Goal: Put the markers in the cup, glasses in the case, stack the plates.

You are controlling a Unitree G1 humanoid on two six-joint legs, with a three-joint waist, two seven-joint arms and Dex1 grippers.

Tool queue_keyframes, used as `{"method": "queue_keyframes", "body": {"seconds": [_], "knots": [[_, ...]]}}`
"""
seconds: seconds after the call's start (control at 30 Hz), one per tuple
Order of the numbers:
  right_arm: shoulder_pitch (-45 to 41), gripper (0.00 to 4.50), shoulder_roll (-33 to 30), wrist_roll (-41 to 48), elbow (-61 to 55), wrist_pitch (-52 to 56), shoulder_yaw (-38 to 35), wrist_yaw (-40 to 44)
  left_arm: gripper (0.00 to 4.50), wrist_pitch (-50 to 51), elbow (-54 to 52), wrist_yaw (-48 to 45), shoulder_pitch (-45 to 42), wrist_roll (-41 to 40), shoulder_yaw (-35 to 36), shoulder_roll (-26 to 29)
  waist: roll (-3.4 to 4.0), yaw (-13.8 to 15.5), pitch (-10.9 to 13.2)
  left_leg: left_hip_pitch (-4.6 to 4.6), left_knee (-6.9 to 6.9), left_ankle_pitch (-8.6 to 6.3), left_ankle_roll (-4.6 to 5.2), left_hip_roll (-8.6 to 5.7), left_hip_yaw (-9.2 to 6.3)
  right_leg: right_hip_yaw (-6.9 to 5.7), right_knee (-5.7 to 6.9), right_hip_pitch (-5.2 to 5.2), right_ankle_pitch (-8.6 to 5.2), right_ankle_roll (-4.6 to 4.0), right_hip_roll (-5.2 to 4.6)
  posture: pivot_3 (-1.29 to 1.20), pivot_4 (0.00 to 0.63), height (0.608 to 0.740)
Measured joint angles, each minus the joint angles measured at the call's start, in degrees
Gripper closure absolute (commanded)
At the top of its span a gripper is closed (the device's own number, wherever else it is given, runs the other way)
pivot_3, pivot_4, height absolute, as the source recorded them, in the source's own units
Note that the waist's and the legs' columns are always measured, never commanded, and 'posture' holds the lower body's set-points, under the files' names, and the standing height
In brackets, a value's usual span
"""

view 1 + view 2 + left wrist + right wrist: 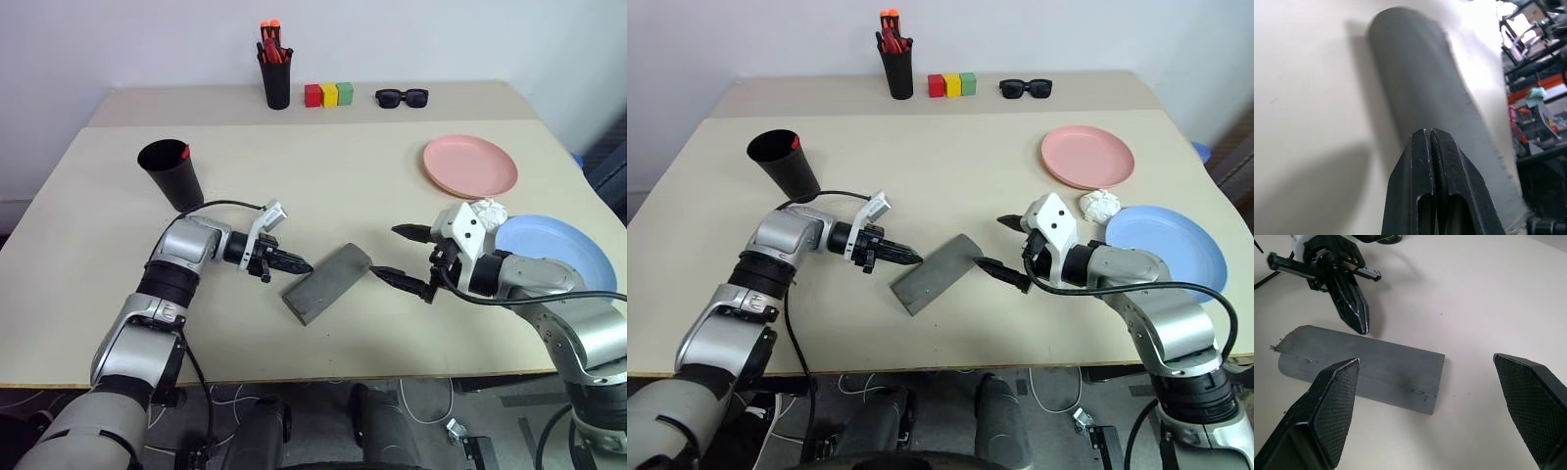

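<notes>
The grey case (328, 284) lies closed and slanted on the table's near middle. My left gripper (302, 265) is shut and empty, its tip at the case's left long side (1359, 320); I cannot tell whether it touches. My right gripper (400, 255) stands open at the case's right end, with nothing between its fingers (1332, 401). The black cup (171, 174) stands at the left with the red marker's tip (185, 152) showing over its rim. The pink plate (470, 164) and the blue plate (554, 250) lie apart on the right. The glasses lie at the far edge.
A black pen holder (275, 73) with orange-tipped pens, three coloured blocks (328, 94) and black sunglasses (402, 97) line the table's far edge. A crumpled white paper ball (487, 211) lies between the plates.
</notes>
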Motion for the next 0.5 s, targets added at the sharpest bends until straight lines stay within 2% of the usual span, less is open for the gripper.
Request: {"method": "queue_keyframes", "body": {"seconds": [0.1, 0.2, 0.23, 0.3, 0.4, 0.5], "knots": [[0.0, 0.00, 0.0, -0.6, 0.3, -0.2, 0.0, -0.2, 4.43, -0.3, 1.4, 2.3, -0.2, -1.7, 1.9, -1.3, 0.00, 0.0, 0.0, -0.01, 0.00, 0.00, 0.00, 0.00, 0.00, 0.00, -0.01, 0.00, 0.00, 0.00, 0.00, 0.00, 0.150, 0.740], [0.0, 0.00, -0.1, -1.9, 1.8, -2.0, -0.6, -0.7, 4.43, -4.2, 3.8, 4.7, -1.7, -5.6, 8.4, -2.9, -0.02, 0.1, 0.0, -0.03, 0.02, 0.00, -0.01, 0.00, 0.00, 0.00, -0.03, -0.01, 0.00, 0.00, 0.00, 0.00, 0.150, 0.740], [-0.1, 0.00, -0.3, -2.5, 2.7, -2.5, -1.0, -0.9, 4.21, -4.0, 4.0, 4.4, -3.1, -7.7, 10.9, -2.8, -0.02, 0.1, 0.0, -0.03, 0.02, 0.00, 0.00, 0.00, 0.00, 0.00, -0.03, -0.01, 0.00, 0.00, 0.00, 0.00, 0.150, 0.740], [-0.8, 0.00, -0.4, -4.1, 5.3, -3.4, -1.9, -2.5, 3.65, -1.7, 4.0, 3.3, -5.9, -12.5, 15.2, -2.4, -0.01, 0.0, 0.0, -0.02, 0.01, 0.00, -0.01, 0.00, 0.01, 0.00, -0.03, 0.00, 0.00, 0.00, 0.00, 0.00, 0.150, 0.740], [-2.9, 0.00, -0.9, -6.8, 11.2, -3.4, -5.6, -6.9, 2.22, -3.0, -0.1, 0.3, -6.3, -15.7, 16.7, -0.5, 0.08, 0.0, 0.0, 0.02, -0.03, 0.00, -0.01, -0.01, 0.04, 0.01, -0.04, 0.00, 0.00, 0.00, -0.02, 0.00, 0.150, 0.740], [-1.8, 0.00, -4.0, -8.8, 15.3, -0.8, -8.3, -9.3, 0.69, -7.7, -4.3, -0.5, -2.3, -15.7, 15.3, -0.6, 0.11, 0.2, -0.1, -0.01, -0.06, 0.01, -0.01, -0.01, 0.04, 0.01, -0.05, -0.02, 0.00, -0.02, -0.02, 0.00, 0.150, 0.740]]}}
